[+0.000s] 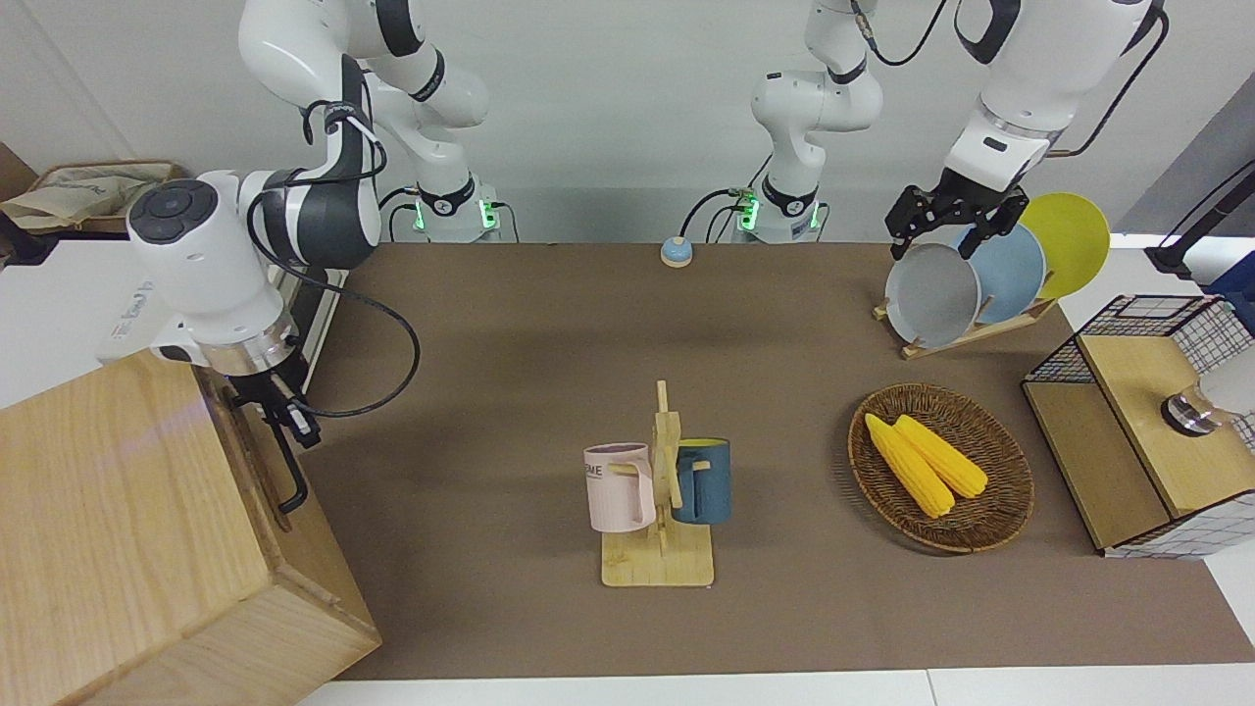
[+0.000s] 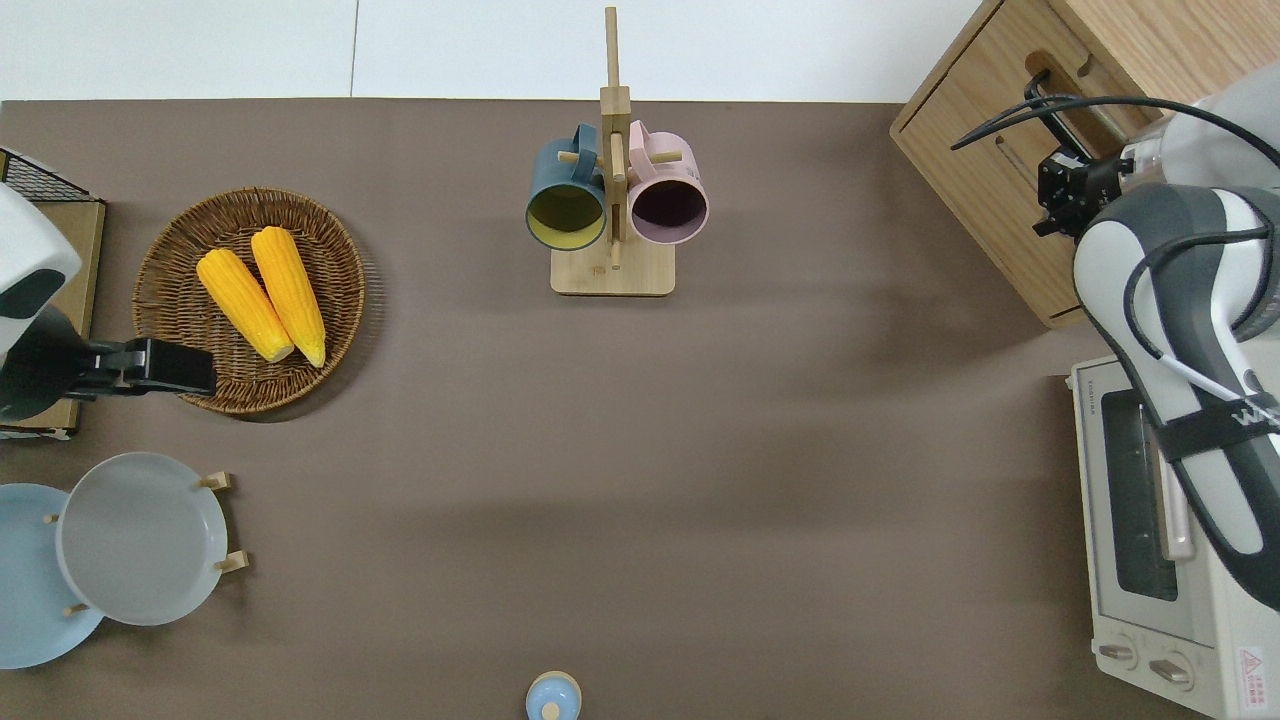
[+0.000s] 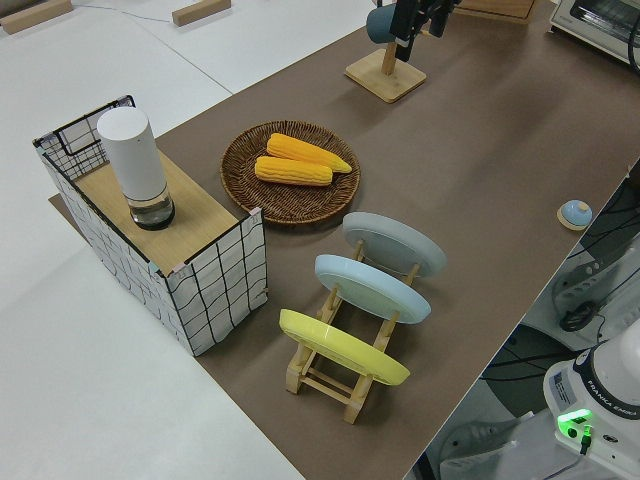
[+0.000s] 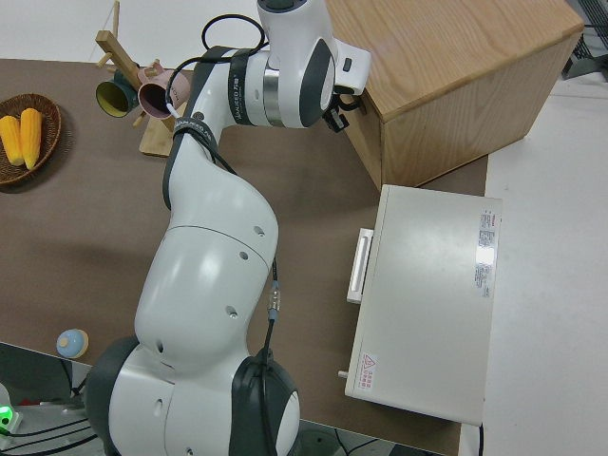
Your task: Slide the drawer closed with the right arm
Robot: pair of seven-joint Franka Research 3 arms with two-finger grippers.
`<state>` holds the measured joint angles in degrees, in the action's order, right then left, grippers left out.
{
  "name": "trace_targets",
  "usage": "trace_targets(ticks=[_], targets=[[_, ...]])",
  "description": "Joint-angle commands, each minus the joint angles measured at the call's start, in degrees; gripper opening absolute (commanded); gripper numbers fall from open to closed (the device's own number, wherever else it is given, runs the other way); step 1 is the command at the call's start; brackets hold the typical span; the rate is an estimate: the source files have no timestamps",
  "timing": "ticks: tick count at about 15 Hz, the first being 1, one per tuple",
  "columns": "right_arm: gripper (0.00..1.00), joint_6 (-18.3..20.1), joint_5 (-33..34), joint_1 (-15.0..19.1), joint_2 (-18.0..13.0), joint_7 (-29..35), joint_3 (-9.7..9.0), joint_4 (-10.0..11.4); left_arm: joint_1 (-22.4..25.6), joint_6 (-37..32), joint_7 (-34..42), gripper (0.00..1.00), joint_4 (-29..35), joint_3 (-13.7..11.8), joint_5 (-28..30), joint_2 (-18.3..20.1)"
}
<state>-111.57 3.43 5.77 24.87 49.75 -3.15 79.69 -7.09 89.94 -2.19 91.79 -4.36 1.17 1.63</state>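
1. The drawer (image 1: pixel 257 446) sits flush in its cabinet (image 2: pixel 1010 190) at the surface's right-arm end; closing looks done.
2. The right pincer (image 2: pixel 1062 188) is against the drawer front by the handle (image 1: pixel 290 469); its finger state is unclear.
3. Left arm is parked.

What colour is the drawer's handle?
Black. The handle on the drawer shows best in the front view.

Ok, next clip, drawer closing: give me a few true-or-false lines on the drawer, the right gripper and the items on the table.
1. The drawer sits flush in the cabinet. True.
2. The right gripper is at the drawer's handle. True.
3. The basket holds three corn cobs. False: two corn cobs.
4. Both mugs lie on the table. False: they hang on the mug stand.
5. The left arm is parked. True.
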Motion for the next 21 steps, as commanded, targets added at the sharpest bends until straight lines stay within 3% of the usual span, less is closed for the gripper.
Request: trace_targets(ticks=[1,9,11,12,15,19,21], targets=[[0.000,-2.7,0.7,2.1,1.9,-2.5,-0.54,-2.3,-0.2,-0.8,0.1,1.00,-0.1,-0.2,-0.7,0.5],[0.000,-3.3,0.8,2.1,1.6,-5.0,-0.54,-1.9,-0.2,-0.8,0.1,1.00,-0.1,-0.1,-0.7,0.5],[0.158,-3.0,0.9,1.5,0.7,-5.3,-0.63,-1.6,-0.2,-0.8,0.1,1.00,-0.1,-0.1,-0.7,0.5],[0.184,-3.0,0.9,1.3,-0.3,-6.2,-0.63,-1.4,-0.2,-0.8,0.1,1.00,-0.1,-0.2,-0.7,0.5],[0.413,-1.7,0.8,0.0,-3.1,-10.1,-0.98,1.4,-0.2,-0.8,0.1,1.00,-0.1,-0.2,-0.7,0.5],[0.587,0.4,0.7,-1.9,-6.4,-14.1,-1.07,4.0,-0.2,-0.8,0.1,1.00,-0.1,-0.1,-0.7,0.5],[0.617,2.0,0.7,-3.2,-8.2,-16.6,-1.07,5.6,-0.2,-0.8,0.1,1.00,-0.1,-0.2,-0.7,0.5]])
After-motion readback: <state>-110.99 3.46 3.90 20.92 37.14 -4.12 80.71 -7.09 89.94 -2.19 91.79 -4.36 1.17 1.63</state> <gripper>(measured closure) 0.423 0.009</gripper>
